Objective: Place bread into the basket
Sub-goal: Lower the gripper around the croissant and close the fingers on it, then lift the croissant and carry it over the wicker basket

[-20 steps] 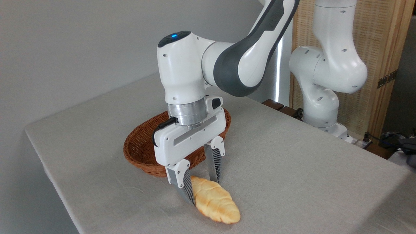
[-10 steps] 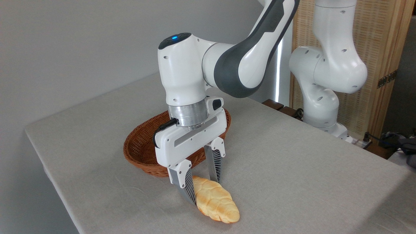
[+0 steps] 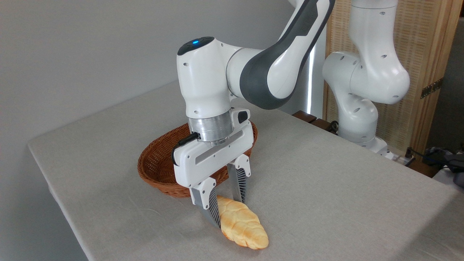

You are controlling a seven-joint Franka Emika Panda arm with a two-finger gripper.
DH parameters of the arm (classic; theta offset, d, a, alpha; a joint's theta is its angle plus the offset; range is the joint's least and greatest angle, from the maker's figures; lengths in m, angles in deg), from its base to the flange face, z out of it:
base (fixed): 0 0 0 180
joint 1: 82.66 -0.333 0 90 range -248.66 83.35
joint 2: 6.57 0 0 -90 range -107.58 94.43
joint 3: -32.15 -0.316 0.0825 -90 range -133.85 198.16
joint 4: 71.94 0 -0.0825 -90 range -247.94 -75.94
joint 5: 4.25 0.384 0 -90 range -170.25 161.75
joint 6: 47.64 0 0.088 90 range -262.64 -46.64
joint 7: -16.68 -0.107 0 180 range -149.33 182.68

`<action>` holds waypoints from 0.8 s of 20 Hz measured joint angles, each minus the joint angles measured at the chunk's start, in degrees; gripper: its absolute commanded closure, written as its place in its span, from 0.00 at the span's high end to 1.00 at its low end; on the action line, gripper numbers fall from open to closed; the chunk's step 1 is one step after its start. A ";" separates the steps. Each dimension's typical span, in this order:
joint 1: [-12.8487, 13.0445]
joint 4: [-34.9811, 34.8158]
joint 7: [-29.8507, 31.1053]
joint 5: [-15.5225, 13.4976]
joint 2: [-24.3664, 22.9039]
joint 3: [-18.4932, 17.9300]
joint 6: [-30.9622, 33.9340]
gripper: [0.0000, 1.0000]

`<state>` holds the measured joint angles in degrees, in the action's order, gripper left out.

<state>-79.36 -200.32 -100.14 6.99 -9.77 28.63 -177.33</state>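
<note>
The bread (image 3: 243, 225), a golden braided loaf, lies on the grey tablecloth just in front of the basket, its pointed end aimed at the table's front edge. My gripper (image 3: 228, 213) points straight down over the loaf's basket-side end, its two ribbed fingers on either side of it, starting to close on the bread. The loaf looks to be resting on the cloth. The reddish-brown wicker basket (image 3: 152, 173) sits right behind the gripper; my wrist hides its right half, and the part of its inside that shows holds nothing.
The table (image 3: 326, 203) has its left edge and front corner close to the basket and loaf. My arm's base (image 3: 359, 123) stands at the back right before a wooden screen (image 3: 427, 54). Dark cables lie at the far right.
The two fingers have drawn closer together around the loaf's end, and the gripper has stayed in place. The loaf has nudged a little with them.
</note>
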 measured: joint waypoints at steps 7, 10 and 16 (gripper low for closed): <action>-0.08 0.10 0.00 0.00 -0.24 -0.04 -0.01 0.44; -0.25 0.13 0.00 0.00 -1.24 -0.20 0.20 0.45; -0.31 3.46 0.27 -5.57 -4.62 -0.58 8.07 0.45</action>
<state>-79.67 -196.86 -99.87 1.42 -14.39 28.04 -169.26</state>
